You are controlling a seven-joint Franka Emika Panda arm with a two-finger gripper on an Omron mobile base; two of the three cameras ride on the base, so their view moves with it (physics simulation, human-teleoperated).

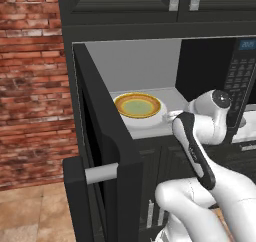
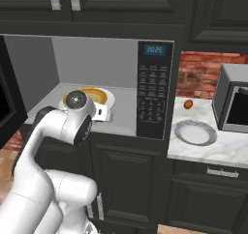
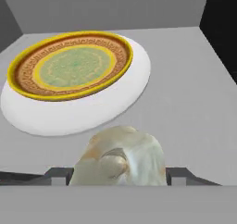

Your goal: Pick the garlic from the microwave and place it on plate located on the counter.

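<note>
The microwave (image 2: 111,90) stood open, its door (image 1: 102,151) swung out to the left and its keypad panel (image 2: 155,88) on the right. To the right of it ran the counter (image 2: 213,148), carrying the grey plate (image 2: 195,133) that was the goal, with a small brown object (image 2: 188,104) just beyond it and a second appliance (image 2: 235,105) at the far right. On the pale microwave floor (image 3: 185,89) lay an orange-rimmed dish (image 3: 74,70) on a white turntable (image 3: 115,102). The garlic (image 3: 121,157) sat near the front edge, close to the dish's right near side. The gripper (image 3: 121,174) was reaching into the cavity, a dark fingertip (image 3: 58,174) showing on each side of the bulb; the fingers had gripped it. Judged from this pose, the step was the withdrawal: the fingers should stay closed on the bulb, lift straight and withdraw low enough to miss the cavity roof and clear of the dish rim.
</note>
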